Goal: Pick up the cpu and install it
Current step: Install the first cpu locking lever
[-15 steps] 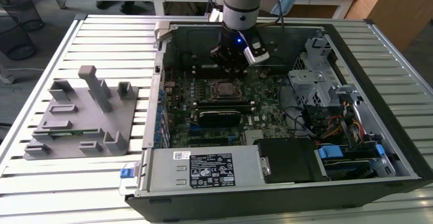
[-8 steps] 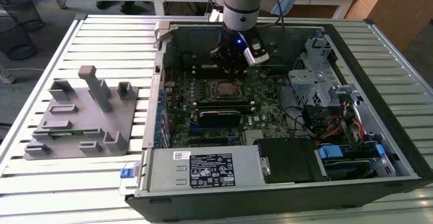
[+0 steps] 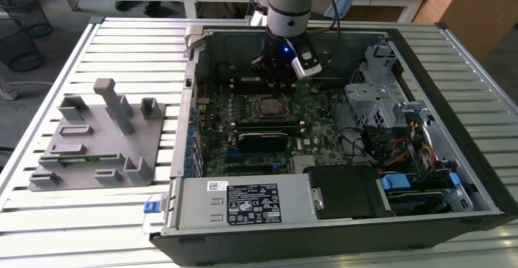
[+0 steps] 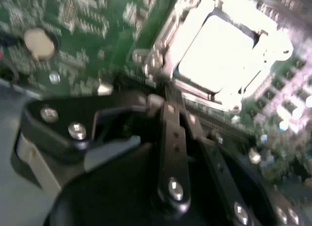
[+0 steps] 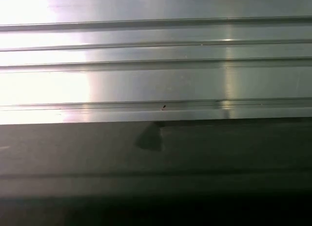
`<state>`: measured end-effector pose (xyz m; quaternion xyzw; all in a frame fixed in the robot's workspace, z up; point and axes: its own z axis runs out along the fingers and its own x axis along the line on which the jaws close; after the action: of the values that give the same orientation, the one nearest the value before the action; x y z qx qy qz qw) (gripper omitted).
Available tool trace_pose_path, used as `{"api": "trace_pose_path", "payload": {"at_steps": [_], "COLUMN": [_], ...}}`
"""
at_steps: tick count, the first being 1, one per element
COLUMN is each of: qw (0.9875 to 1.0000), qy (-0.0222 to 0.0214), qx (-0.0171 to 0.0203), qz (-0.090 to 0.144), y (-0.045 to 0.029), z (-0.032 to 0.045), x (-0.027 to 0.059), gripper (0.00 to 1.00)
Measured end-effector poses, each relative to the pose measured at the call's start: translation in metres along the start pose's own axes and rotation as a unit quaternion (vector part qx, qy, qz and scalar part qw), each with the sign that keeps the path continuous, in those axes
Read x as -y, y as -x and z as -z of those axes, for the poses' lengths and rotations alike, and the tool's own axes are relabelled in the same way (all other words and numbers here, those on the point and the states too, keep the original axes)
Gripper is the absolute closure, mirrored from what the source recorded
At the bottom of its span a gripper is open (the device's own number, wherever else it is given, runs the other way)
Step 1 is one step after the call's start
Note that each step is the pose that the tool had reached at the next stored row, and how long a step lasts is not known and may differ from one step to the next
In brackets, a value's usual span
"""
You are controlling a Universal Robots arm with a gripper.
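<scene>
- The cpu (image 4: 219, 53) sits flat in the motherboard socket (image 4: 163, 55), its shiny silver lid glaring white in the second wrist view; in the exterior view it shows as a small square (image 3: 266, 105) framed by the socket near the middle of the green motherboard (image 3: 312, 107).
- The gripper (image 3: 273, 86) hangs inside the open computer case (image 3: 453, 62), just above the board and close to the socket on its far side.
- In the second wrist view the black fingers (image 4: 173, 138) lie close together, narrow, and hold nothing; their tips end just beside the socket's edge, apart from the chip.
- The case rests on a slatted metal counter (image 3: 121, 43).
- A grey fixture tray (image 3: 97, 140) with upright posts stands on the counter towards the exterior view's left, well apart from the case.
- The first wrist view shows ribbed metal slats (image 5: 156, 65) above a dark surface.
</scene>
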<state>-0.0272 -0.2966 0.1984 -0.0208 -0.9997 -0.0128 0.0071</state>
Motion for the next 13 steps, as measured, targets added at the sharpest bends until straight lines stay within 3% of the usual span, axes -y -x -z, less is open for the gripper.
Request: {"api": "trace_pose_path", "payload": {"at_steps": [4,13], "qw": [1.0000,1.0000], "qy": [-0.0003,-0.0025], "qx": [-0.0003,-0.0005], "qz": [0.000,0.000], "y": [-0.0001,0.0003], "z": [0.0033,0.0015], "x": [0.0001,0.0001], "gripper": [0.89,0.89]}}
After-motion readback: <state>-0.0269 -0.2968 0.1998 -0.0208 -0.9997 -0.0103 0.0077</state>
